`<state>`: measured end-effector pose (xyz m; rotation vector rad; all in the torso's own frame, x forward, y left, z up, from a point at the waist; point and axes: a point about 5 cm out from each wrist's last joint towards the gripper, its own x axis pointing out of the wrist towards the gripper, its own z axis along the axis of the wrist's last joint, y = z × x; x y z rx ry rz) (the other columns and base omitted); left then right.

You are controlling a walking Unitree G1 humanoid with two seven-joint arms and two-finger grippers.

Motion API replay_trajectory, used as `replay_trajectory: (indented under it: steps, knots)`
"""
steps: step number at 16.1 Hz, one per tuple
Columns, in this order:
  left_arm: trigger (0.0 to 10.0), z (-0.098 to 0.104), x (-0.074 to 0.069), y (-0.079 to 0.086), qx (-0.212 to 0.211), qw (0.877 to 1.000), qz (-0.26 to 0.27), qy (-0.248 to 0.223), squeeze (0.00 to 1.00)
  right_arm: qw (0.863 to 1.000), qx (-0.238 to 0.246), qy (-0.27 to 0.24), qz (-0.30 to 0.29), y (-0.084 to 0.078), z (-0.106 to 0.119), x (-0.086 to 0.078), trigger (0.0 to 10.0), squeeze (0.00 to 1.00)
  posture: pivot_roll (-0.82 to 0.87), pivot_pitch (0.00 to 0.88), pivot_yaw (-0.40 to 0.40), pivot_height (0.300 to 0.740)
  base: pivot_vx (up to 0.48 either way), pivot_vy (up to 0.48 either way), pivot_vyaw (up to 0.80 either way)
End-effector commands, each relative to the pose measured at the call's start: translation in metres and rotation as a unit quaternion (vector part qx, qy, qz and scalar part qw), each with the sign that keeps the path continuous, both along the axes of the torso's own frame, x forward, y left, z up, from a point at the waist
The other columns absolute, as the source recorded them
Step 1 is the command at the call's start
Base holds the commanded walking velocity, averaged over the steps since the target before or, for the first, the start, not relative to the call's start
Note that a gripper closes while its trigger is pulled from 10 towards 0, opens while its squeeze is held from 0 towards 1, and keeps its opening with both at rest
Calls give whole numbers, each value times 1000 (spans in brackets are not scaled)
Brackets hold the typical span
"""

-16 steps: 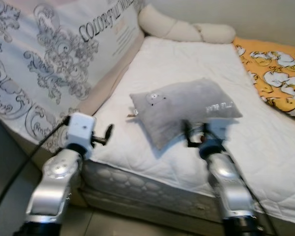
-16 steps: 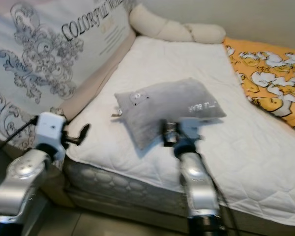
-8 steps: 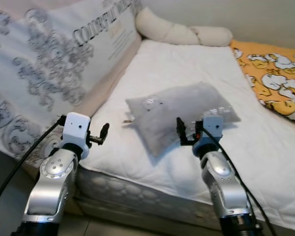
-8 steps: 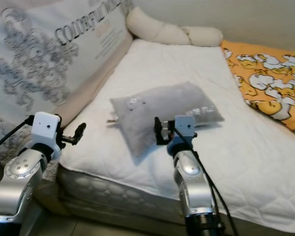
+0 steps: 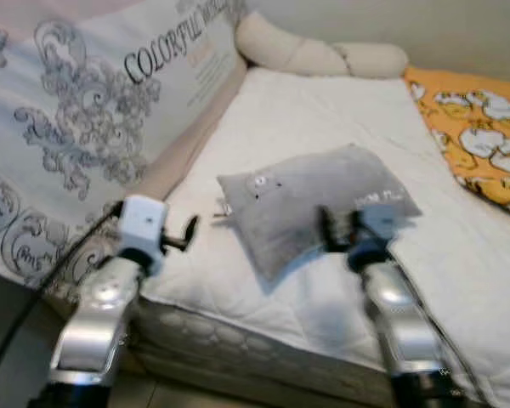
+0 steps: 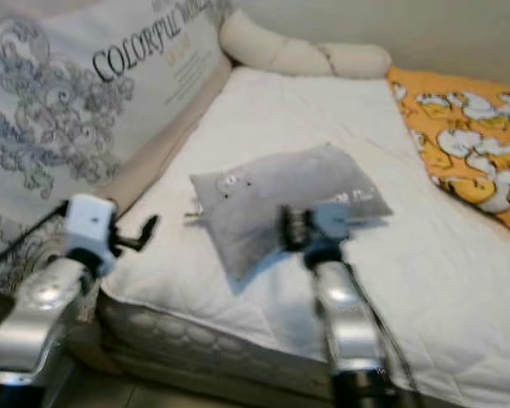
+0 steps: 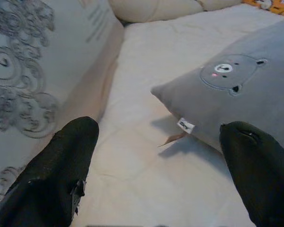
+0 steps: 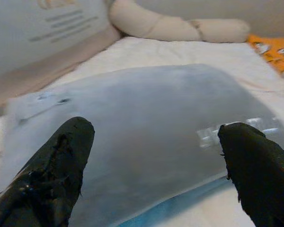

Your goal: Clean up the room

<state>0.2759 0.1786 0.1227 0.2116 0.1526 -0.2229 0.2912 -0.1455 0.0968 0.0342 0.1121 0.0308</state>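
Observation:
A grey pillow (image 5: 314, 195) with a small bear face lies askew on the white mattress (image 5: 323, 102). My right gripper (image 5: 338, 226) hovers at the pillow's near edge, open, with the pillow (image 8: 146, 118) spread between and beyond its two fingers (image 8: 61, 161). My left gripper (image 5: 188, 231) is open over the mattress's front left corner, to the left of the pillow. In its wrist view the pillow's corner and white tag (image 7: 185, 126) lie just ahead of the left gripper (image 7: 161, 126). Neither holds anything.
A big panel (image 5: 93, 110) printed with grey scrolls and "COLORFUL" leans along the bed's left side. A cream bolster (image 5: 319, 55) lies at the far end. An orange duck-print blanket (image 5: 480, 136) covers the right side. Dark floor (image 5: 8, 340) lies below left.
The whole picture has swayed and blurred, so the camera moved. The pillow lies where it was. Both grippers stay open in much the same places by the pillow.

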Motion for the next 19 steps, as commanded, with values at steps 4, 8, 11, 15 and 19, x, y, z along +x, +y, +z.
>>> replay_trajectory:
  steps: [4, 8, 11, 15, 19]
  knots:
    - [10000, 2, 0, 5, 4, 1000, 8, -2, 0, 1000, 2, -3, 10, 9, 1, 1, 10000, 0, 155, 0, -9, 740, 277, 0, 0]
    - [10000, 2, 1, 5, 1, 1000, 9, 0, 0, 1000, 1, -4, 9, 8, 2, 2, 10000, 0, 151, 0, -8, 740, 278, 0, 0]
    - [10000, 2, 2, 4, -2, 1000, 11, -1, 0, 1000, -1, -4, 10, 7, 3, 3, 10000, 0, 148, 0, -10, 740, 290, 0, 0]
    - [10000, 2, 3, 2, -4, 1000, 12, -2, 0, 1000, 6, 3, 11, 7, 2, 4, 10000, 0, 146, 0, -12, 740, 293, 0, -200]
    - [10000, 3, 4, 2, -4, 1000, 14, -3, 0, 1000, -4, -6, 13, 7, 5, 4, 10000, 0, 147, 0, -11, 740, 291, 0, -372]
